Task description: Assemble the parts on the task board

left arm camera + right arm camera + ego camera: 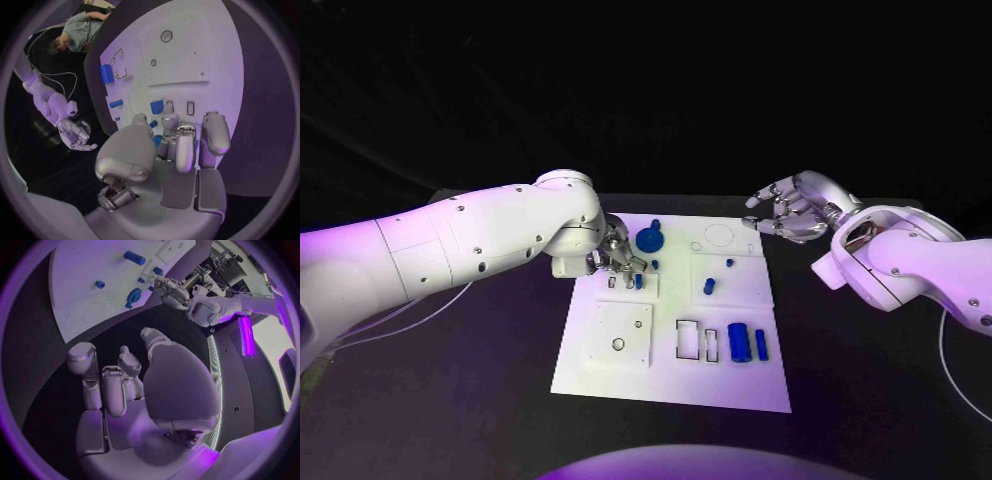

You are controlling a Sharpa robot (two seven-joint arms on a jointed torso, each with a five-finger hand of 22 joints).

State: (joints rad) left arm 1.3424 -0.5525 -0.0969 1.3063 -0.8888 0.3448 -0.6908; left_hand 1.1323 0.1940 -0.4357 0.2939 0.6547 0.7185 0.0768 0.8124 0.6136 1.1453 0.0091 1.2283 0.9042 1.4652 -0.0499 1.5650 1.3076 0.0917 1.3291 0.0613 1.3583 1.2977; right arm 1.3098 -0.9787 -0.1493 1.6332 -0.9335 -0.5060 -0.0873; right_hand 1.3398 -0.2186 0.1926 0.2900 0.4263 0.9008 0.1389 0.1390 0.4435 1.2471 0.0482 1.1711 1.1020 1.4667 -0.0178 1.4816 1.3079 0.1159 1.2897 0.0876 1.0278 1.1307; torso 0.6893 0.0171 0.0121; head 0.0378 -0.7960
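The white task board (625, 375) lies mid-table. My left hand (620, 262) hovers over the board's far left part, by two small slots. Its thumb and fingers (170, 122) are partly open above a small blue part (154, 123), with a square blue part (157, 106) just beyond the fingertips. A round blue knob (649, 238) stands close behind the hand. Small blue pegs (710, 285) stand mid-board, and a blue cylinder (738, 342) and a thin blue bar (762, 344) lie near the right edge. My right hand (790, 210) hangs past the board's far right corner, holding nothing, fingers loosely bent and apart.
A square plate (619, 335) with a small ring hole sits on the board's near left. Empty rectangular outlines (689, 340) lie beside the cylinder. A circle outline (720, 235) marks the far right corner. Black table (877, 380) surrounds the board.
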